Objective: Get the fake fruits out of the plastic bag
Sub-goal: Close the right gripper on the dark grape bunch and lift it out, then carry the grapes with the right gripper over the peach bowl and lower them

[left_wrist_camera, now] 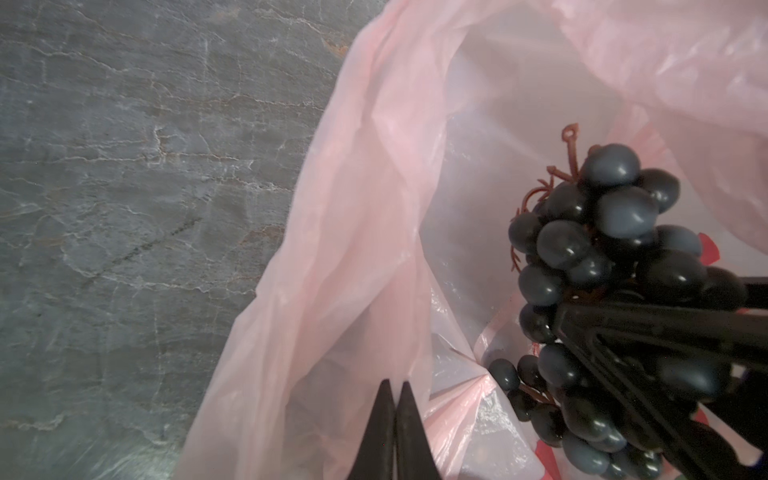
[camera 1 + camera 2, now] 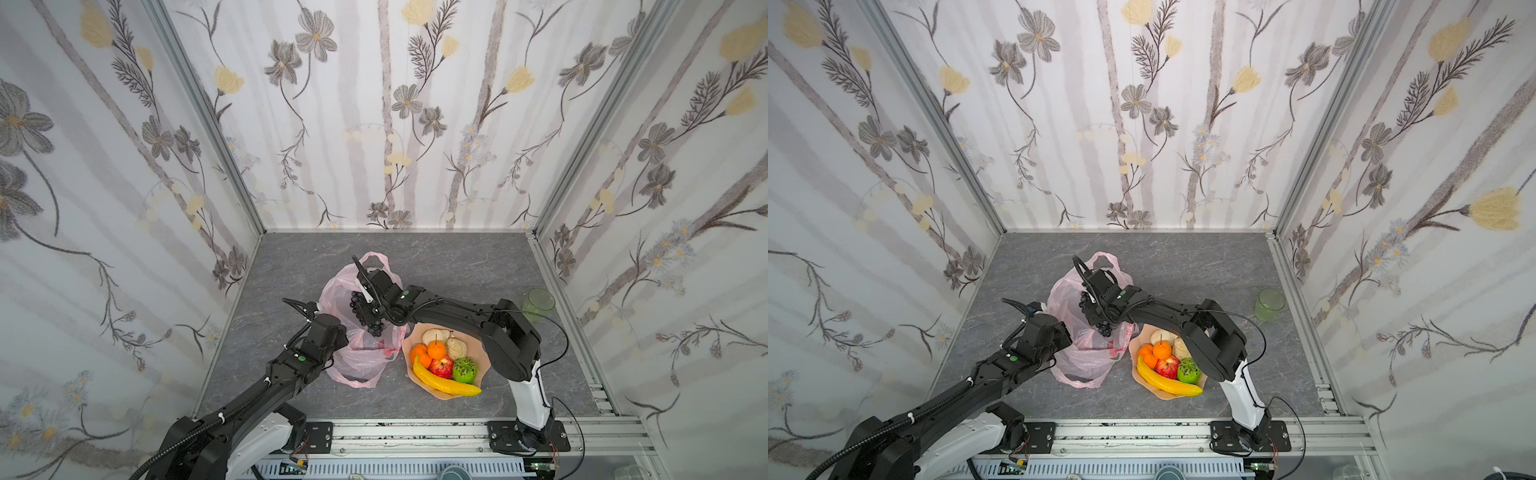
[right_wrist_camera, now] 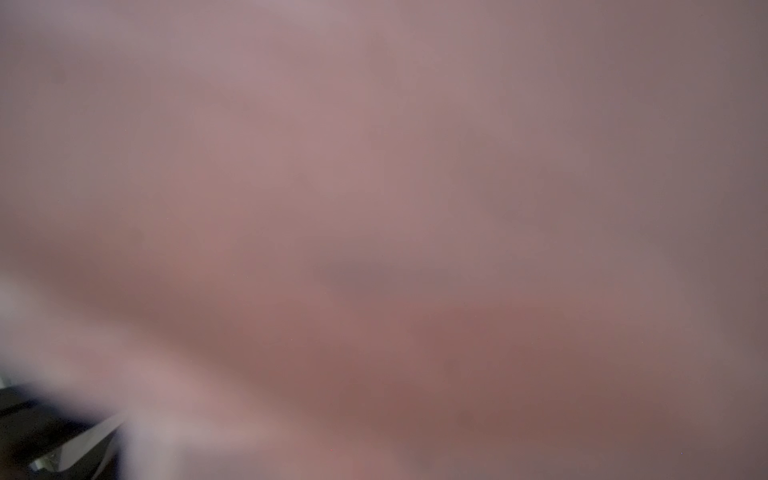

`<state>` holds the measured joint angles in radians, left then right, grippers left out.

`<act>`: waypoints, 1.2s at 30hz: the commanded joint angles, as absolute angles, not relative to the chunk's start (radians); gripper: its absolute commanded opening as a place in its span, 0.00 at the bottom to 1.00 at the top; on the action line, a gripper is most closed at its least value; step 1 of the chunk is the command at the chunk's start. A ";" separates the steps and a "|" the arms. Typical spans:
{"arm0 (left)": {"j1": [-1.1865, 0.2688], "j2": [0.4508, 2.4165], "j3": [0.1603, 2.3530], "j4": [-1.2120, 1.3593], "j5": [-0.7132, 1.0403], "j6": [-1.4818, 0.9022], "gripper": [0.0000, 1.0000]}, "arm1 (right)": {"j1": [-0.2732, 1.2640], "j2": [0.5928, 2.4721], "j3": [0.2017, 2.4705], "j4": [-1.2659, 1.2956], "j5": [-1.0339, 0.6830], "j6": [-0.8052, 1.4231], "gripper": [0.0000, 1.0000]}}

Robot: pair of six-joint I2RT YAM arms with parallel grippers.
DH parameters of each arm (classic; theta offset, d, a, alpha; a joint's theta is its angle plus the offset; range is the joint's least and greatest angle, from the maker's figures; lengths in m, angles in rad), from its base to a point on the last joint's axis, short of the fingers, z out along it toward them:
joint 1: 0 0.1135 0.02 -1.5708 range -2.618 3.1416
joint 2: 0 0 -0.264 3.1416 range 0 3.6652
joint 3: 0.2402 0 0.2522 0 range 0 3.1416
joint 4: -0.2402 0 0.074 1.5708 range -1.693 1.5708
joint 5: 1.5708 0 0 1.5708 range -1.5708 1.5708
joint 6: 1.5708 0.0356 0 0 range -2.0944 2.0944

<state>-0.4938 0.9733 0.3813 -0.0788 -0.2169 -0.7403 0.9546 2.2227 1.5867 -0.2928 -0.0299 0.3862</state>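
Observation:
A dark purple grape bunch (image 2: 376, 328) (image 2: 1105, 329) (image 1: 602, 216) hangs over the open mouth of the pink plastic bag (image 2: 361, 357) (image 2: 1088, 357) (image 1: 365, 216). My right gripper (image 2: 368, 309) (image 2: 1096, 311) is shut on it, and one of its black fingers (image 1: 631, 328) crosses the bunch. My left gripper (image 2: 343, 334) (image 2: 1065, 336) (image 1: 395, 388) is shut on the bag's left rim. The other fake fruits lie on a peach plate (image 2: 442, 396) (image 2: 1167, 395): banana (image 2: 444, 382), apple (image 2: 441, 366), two oranges (image 2: 436, 351), green fruit (image 2: 464, 370), two beige ones (image 2: 456, 347). Blurred pink fills the right wrist view.
A green translucent cup (image 2: 539, 305) (image 2: 1269, 304) stands at the right edge of the grey marbled table (image 2: 457, 266). Flowered walls close in three sides. The right arm's elbow hangs over the plate's back right part.

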 commanded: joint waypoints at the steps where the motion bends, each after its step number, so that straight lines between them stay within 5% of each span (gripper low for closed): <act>1: -0.484 0.977 0.387 -0.059 -0.220 -0.737 0.00 | 0.969 2.191 1.581 -0.231 -0.034 0.343 0.40; 11: -0.411 1.005 0.384 -0.058 -0.180 -0.751 0.00 | 0.989 2.108 1.481 -0.172 -0.043 0.299 0.40; 22: -0.410 0.905 0.457 -0.048 -0.102 -0.729 0.00 | 1.015 2.222 1.559 -0.203 0.000 0.295 0.40; 36: -0.359 1.008 0.444 -0.049 -0.138 -0.708 0.00 | 1.000 1.913 1.346 -0.184 0.024 0.227 0.38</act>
